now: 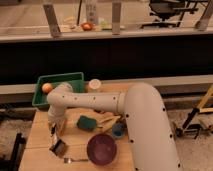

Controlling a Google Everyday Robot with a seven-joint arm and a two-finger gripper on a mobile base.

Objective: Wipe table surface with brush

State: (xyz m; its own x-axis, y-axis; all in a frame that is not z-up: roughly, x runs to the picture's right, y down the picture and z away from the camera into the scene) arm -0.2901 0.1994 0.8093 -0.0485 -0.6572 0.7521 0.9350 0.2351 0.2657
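Observation:
The table surface [37, 142] is a small light tan wooden top in the lower left of the camera view. On its front left part lies the brush [58, 147], a small dark block with a greyish face. My gripper [55, 129] hangs at the end of the white arm [100, 102], just above and slightly behind the brush. Whether it touches the brush cannot be made out.
A purple bowl [101, 148] sits right of the brush, with a metal fork [75, 160] at the front edge. A teal sponge-like block [86, 122] and a small blue object [118, 131] lie mid-table. A green bin [61, 79] holding an orange [47, 88] and a white cup [94, 85] stand at the back.

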